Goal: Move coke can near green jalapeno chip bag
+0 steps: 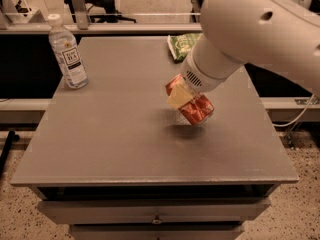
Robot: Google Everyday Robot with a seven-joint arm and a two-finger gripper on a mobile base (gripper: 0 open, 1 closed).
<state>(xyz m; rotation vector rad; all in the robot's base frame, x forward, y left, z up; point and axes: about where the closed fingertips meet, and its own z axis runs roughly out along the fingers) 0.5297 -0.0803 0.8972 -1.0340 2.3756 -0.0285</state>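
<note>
**Red can held tilted over the middle of the worktop**

The gripper sits over the centre-right of the flat grey worktop, at the end of the bulky white robot arm that reaches in from the upper right. Its jaws are closed on the small red aluminium coke can. A pale yellowish pad presses against the can's near side. The can is tilted, its top leaning up and to the left, and a dark shadow lies on the worktop just under its lower end. It looks to be slightly clear of the surface.

The flat, crinkly green jalapeno chip bag lies near the worktop's rear edge, behind the can and apart from it. The arm hides the bag's right part.

A tall clear plastic bottle with a white cap and white label stands upright near the rear left corner, well apart from both the can and the bag.

A grey drawer front shows under the worktop's front edge.
</note>
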